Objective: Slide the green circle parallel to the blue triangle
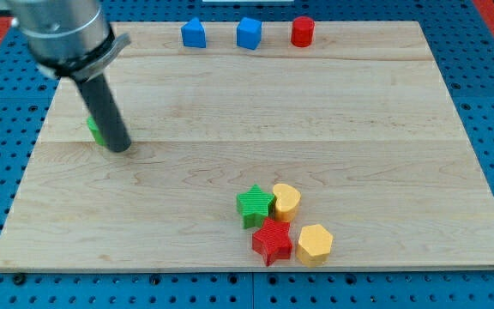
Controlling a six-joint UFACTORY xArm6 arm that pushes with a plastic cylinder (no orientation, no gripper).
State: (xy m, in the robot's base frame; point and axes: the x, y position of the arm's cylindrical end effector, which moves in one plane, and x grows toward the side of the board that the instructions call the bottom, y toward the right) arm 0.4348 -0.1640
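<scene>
My tip (120, 148) sat on the counter (256, 120) toward the view's left, and the green circle (94, 129) was just beside it, up and to the view's left of the tip, mostly hidden behind the rod. Only a sliver of green showed, so I could not tell whether rod and circle were touching. My end effector is a bare rod with nothing to open or clench, and it held nothing.

The blue triangle (194, 33) stood near the counter's far edge, well apart from the circle, toward the view's top and right of it. Right of the triangle along that same edge were a blue block (249, 33) and a red cylinder (303, 32).

The circle, being round, had no long axis and no heading to speak of, so only its position mattered. I judged the tip was on the wrong side for a push toward the triangle's row: it lay below and right of the circle, and a shove from there would send the circle further left of the triangle. I reckoned I would need to work around to the circle's lower left first.
</scene>
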